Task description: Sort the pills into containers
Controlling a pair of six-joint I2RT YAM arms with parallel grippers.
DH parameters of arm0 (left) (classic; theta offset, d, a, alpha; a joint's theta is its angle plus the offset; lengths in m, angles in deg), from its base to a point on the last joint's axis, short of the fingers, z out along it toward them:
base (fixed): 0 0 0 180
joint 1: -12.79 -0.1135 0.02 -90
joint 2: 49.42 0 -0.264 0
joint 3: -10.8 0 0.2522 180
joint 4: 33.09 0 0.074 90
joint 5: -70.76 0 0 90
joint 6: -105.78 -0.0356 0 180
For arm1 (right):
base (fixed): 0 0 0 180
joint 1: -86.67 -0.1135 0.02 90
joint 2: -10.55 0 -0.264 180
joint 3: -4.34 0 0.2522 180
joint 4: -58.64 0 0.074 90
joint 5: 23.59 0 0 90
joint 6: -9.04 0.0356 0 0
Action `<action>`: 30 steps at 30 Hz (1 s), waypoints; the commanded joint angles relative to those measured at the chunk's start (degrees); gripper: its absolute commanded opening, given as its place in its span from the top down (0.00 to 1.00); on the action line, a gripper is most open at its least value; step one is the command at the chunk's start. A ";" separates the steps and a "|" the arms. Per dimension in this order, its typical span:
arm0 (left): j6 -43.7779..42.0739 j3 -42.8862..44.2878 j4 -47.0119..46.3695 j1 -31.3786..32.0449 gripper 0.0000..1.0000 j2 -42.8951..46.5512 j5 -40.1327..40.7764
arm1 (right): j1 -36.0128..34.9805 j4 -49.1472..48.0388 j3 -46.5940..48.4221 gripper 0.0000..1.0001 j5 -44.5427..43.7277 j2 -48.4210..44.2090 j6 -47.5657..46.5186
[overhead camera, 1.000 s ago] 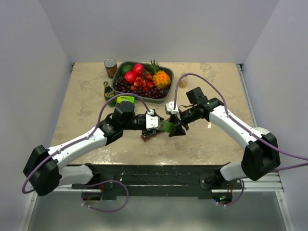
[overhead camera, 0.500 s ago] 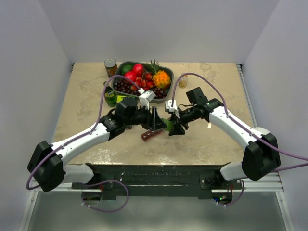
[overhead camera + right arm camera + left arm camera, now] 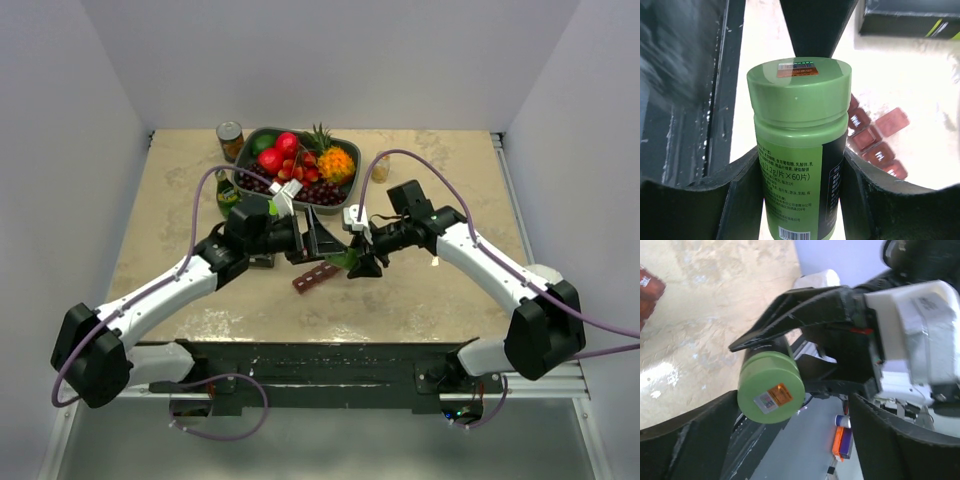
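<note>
The pill organiser (image 3: 316, 277) lies flat on the surface (image 3: 440, 300) near its front middle, set at a slant just below where the two arms meet. It is a narrow strip of dark red-maroon plastic. In the right wrist view (image 3: 875, 140) its small square compartments show as glossy, slightly see-through blocks in a row, each with a pale mark on top. How many there are cannot be told.

Just above it a green bottle (image 3: 800, 150) is clamped at its body in the right hand (image 3: 800, 165), one black finger pressed to each side. The bottle is a smooth plastic cylinder with a wider, rounded light-green cap that carries an orange sticker and a barcode. A label of small printed text wraps the body, with a black panel on one side.

The left hand (image 3: 790, 435) faces the cap end-on with its black fingers spread wide, the cap (image 3: 771, 390) lying between them; it grips nothing.

The surface is beige stone-patterned, mottled and faintly shiny. Behind the left hand lies a black-and-green box (image 3: 910, 20). Farther back stand a dark fruit tray (image 3: 243, 165) heaped with bright fruit and a round can (image 3: 230, 138).
</note>
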 commanded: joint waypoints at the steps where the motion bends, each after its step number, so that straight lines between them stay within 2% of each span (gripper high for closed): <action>1: -3.22 -2.87 -9.34 -2.77 0.04 4.53 -10.25 | -0.18 -2.47 0.67 1.00 0.46 -1.19 -0.45; 5: -16.56 -3.77 -5.75 -3.21 0.01 6.21 -13.32 | -0.18 -2.12 0.67 1.00 0.63 -1.46 -0.71; 6: -24.34 -3.42 -1.31 -3.13 0.01 6.21 -14.46 | -0.27 -1.94 0.67 1.00 0.89 -1.46 -0.88; 8: -32.81 -1.75 5.21 -3.21 0.01 5.68 -14.91 | -0.27 -1.16 0.84 1.00 1.59 -1.46 -1.59; 9: -41.21 -1.05 11.25 -3.13 0.01 5.68 -12.65 | -0.27 -1.07 0.84 1.00 2.29 -1.46 -2.11; 11: -47.33 -1.48 12.62 -3.04 0.01 7.42 -11.05 | -0.18 -0.19 1.02 1.00 3.00 -1.28 -2.73; 14: -57.09 -6.22 6.32 -2.34 0.01 13.38 -6.31 | -0.27 0.43 1.11 1.00 4.06 -1.19 -3.70; 15: -62.33 -7.88 0.56 -1.90 0.01 15.24 -4.73 | -0.18 0.86 1.19 1.00 4.32 -1.11 -4.13; 19: -73.52 -16.76 -14.51 -0.58 0.01 21.32 -6.91 | -0.27 1.57 1.28 1.00 5.20 -0.93 -4.84; 24: -82.50 -14.85 -18.31 -0.14 0.01 16.24 -8.85 | -0.27 2.10 1.55 1.00 5.47 -0.58 -5.28; 30: -83.65 -9.84 -21.56 1.35 0.02 8.33 -11.12 | -0.27 2.19 1.37 1.00 5.64 -0.75 -5.63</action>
